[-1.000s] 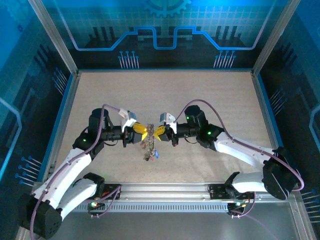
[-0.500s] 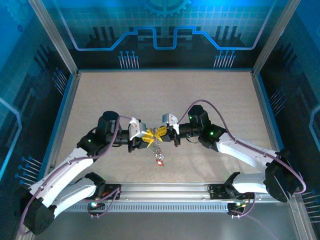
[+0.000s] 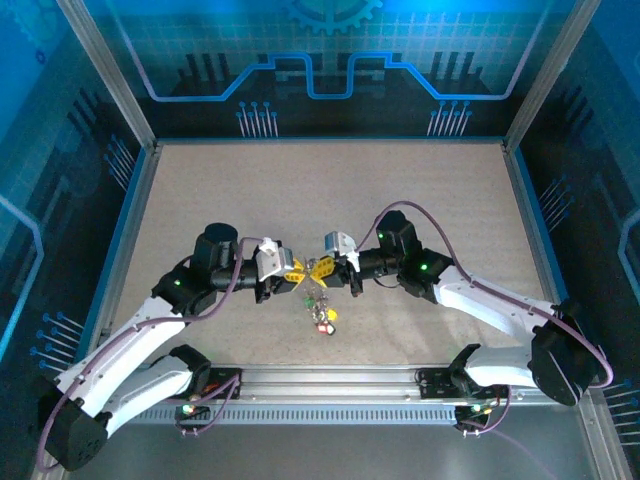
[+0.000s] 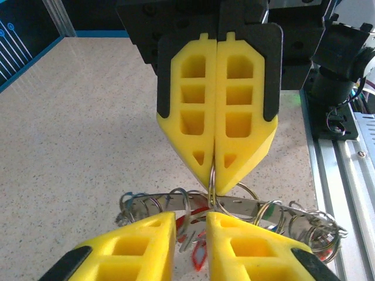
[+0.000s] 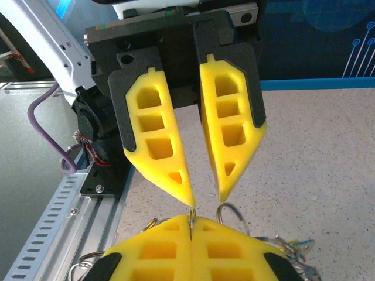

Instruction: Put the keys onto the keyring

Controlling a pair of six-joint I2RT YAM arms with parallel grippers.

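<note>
Keyring [image 4: 258,206] hangs over the middle of the tabletop [image 3: 300,190], and the keys [image 3: 322,318] with their coloured tags are bunched just beneath it. On the keyring's right side, the right end effector [image 4: 215,187] is clamped on one of its thin wire loops. On the keyring's left side, the left end effector [image 5: 206,199] has its fingers parted, with no grip visible.

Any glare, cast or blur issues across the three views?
Top external: blue glow on the walls, the tagged silver keys a tiny unresolved cluster. Left wrist: grey metal keyring sharp, faint glints. Right wrist: yellow fingers of the left gripper evenly lit, no glare.
</note>
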